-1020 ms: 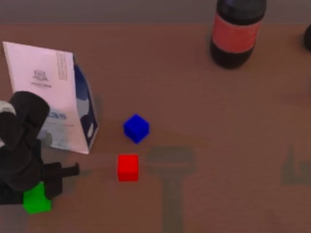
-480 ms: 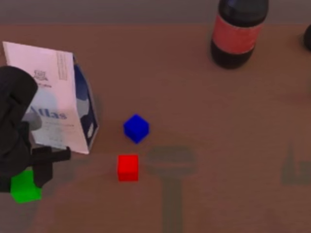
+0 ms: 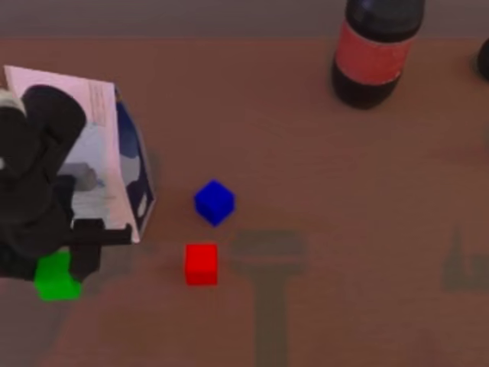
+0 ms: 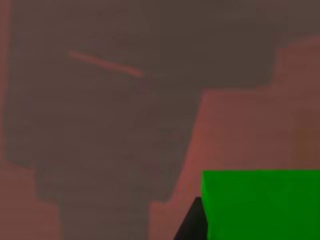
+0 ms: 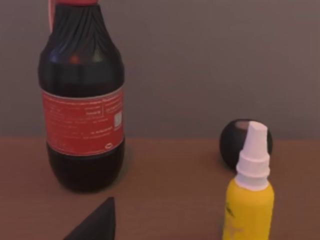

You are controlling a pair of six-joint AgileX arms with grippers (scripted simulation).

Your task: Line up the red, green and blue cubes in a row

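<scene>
Near the table's left edge, the left gripper (image 3: 67,264) grasps the green cube (image 3: 55,277), lifted for carrying toward the red cube (image 3: 201,264) and blue cube (image 3: 214,202) waiting mid-table; the right gripper is unseen.

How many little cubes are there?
3. The small bright green cube sits at the left arm's tool, the small red cube near the middle, the small deep blue cube just behind it.

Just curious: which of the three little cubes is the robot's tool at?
The green cube, under the left tool beside the carton. The red cube and blue cube sit apart, untouched.
</scene>
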